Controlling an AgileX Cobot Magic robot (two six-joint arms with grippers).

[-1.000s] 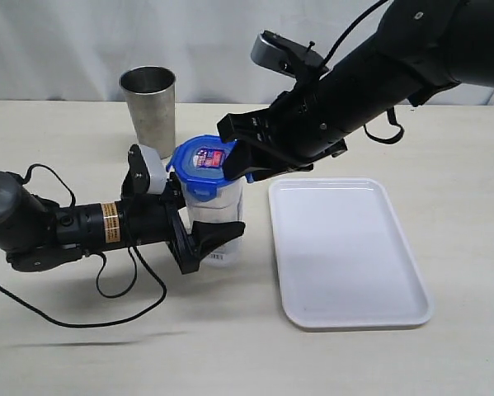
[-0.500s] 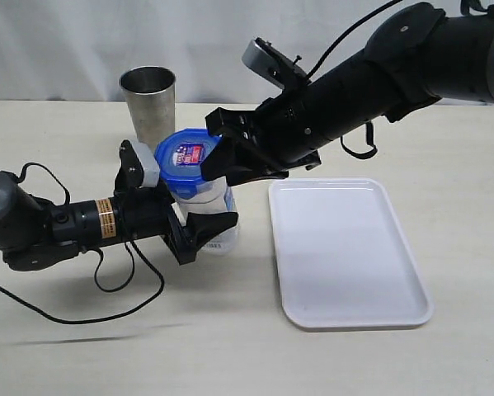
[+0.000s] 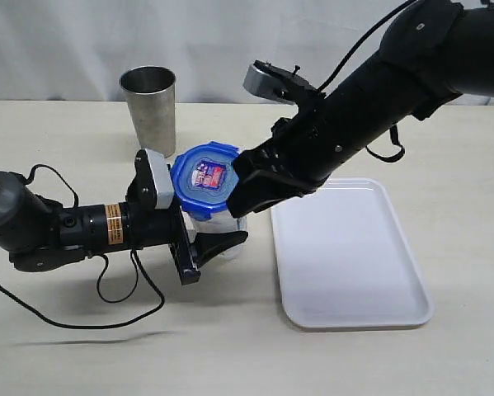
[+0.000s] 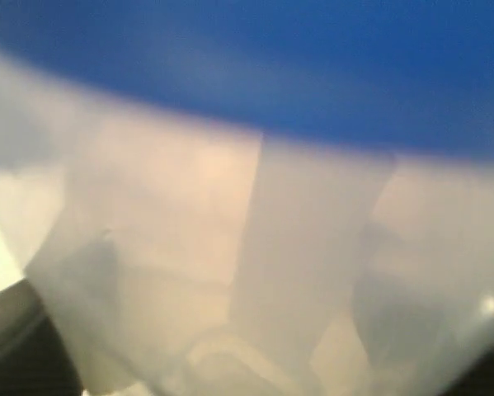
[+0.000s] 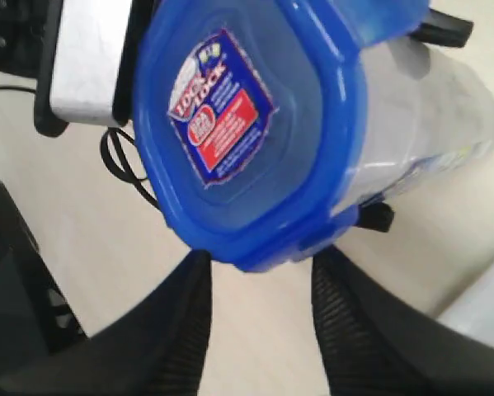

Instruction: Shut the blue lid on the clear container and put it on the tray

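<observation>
Blue lid [image 3: 207, 177] on clear container [image 3: 223, 228], nr tray [image 3: 354, 247]

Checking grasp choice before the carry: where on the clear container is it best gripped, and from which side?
Probably the body of the clear container below the blue lid, approached level from the side away from the tray. It is tall and narrow, the lid overhangs with clip tabs, and the right gripper crowds the top. The left gripper holds it that way.

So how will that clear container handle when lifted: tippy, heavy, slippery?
Probably tippy: the clear container is tall and narrow under the blue lid. Likely light, as it looks empty. Its smooth plastic may slip when gripped.
</observation>
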